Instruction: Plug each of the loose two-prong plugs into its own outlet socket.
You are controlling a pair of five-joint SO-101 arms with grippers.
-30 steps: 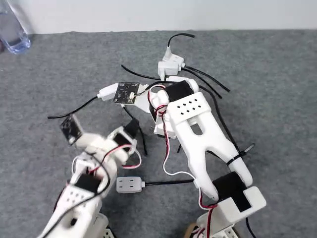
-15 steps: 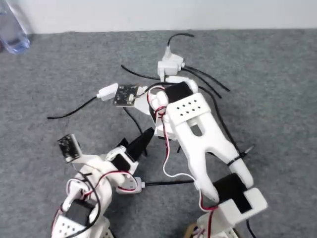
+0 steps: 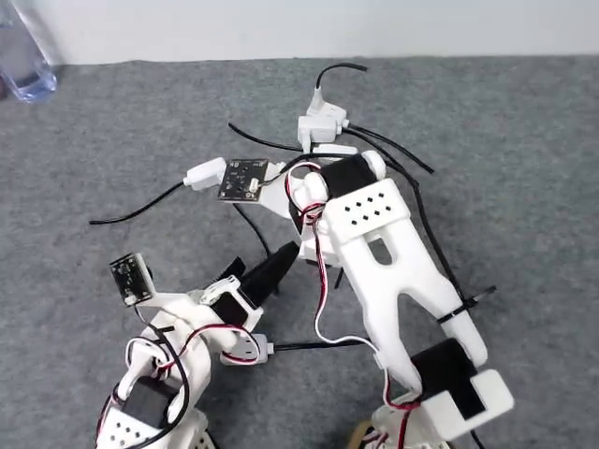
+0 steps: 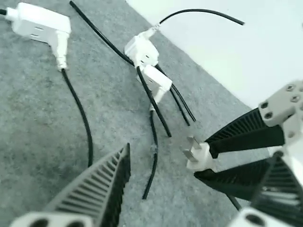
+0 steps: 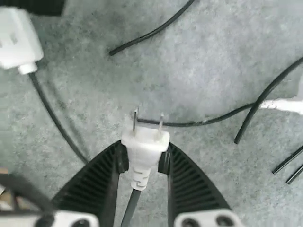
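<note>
A grey, felt-like bench (image 3: 524,187) runs back to a plain white wall (image 3: 374,28), with a clear bottle (image 3: 23,56) in its far left corner and loose black cords (image 3: 140,210) strewn across the middle.

The right arm (image 3: 384,271) stretches from the near edge toward the bench's centre. The left arm (image 3: 178,346) sits folded low at the near edge, to the left. A free outlet socket (image 3: 251,349) lies at the near edge, partly under the left arm, its cord trailing toward the right arm's base. A second socket block (image 3: 323,126) lies by the far edge with another white body against it; whether that one is seated I cannot tell.

The right end effector (image 5: 143,152) is clamped narrow on a white two-prong plug (image 5: 144,139), gripping its body with both prongs pointing forward, clear of the felt. The left end effector (image 3: 257,267) stands wide, holding nothing, just beside the held plug.

Risks, as I judge them:
- The free socket is not pinned, so it may skid on the felt when the prongs push.
- The prongs could meet the slots tilted and jam.
- The plug's own cord, or a stray one, could snag between the arms, which stand close together.
</note>
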